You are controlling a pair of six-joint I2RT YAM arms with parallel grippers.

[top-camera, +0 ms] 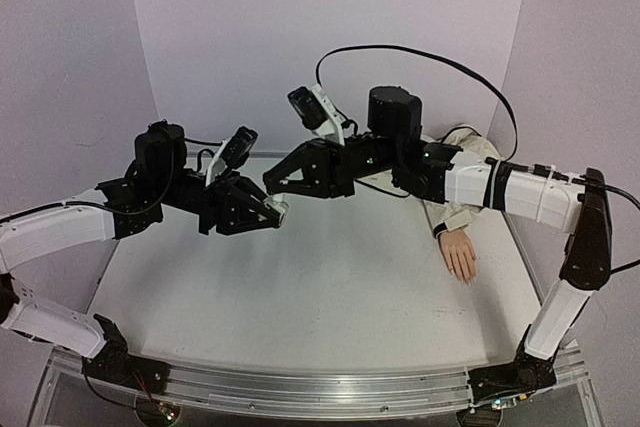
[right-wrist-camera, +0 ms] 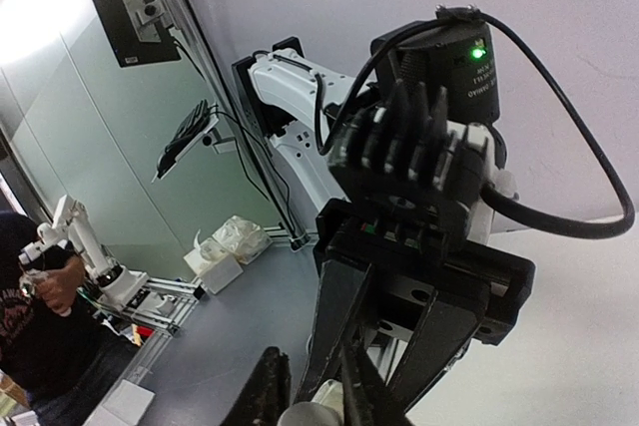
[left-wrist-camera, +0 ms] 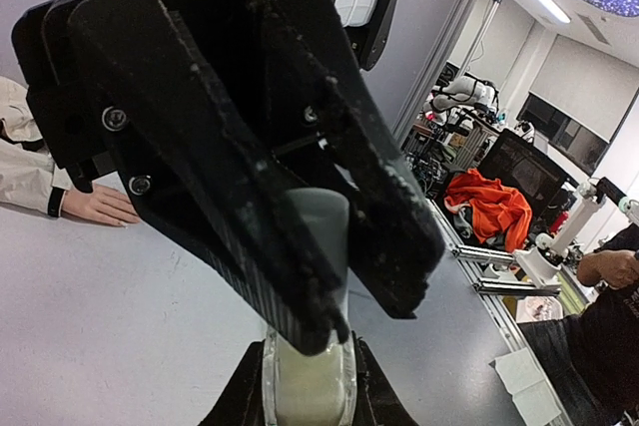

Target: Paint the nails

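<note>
A small clear nail-polish bottle [left-wrist-camera: 310,391] with a grey cap [left-wrist-camera: 325,231] is held in mid-air over the left middle of the table. My left gripper [top-camera: 270,212] is shut on the bottle's body [top-camera: 284,209]. My right gripper [top-camera: 274,185] comes from the right, with its fingers [left-wrist-camera: 250,236] closed on the cap; its wrist view shows the cap [right-wrist-camera: 306,416] at the bottom edge. The peach mannequin hand [top-camera: 460,252] lies palm down at the right in a beige sleeve [top-camera: 462,209], far from both grippers. It also shows in the left wrist view [left-wrist-camera: 100,207]. Its nails are too small to make out.
A black cable [top-camera: 430,59] loops above the right arm. White walls [top-camera: 330,7] close the table at the back and sides. An aluminium rail [top-camera: 300,387] runs along the front edge. The right arm's elbow [top-camera: 585,232] stands well to the right of the mannequin hand.
</note>
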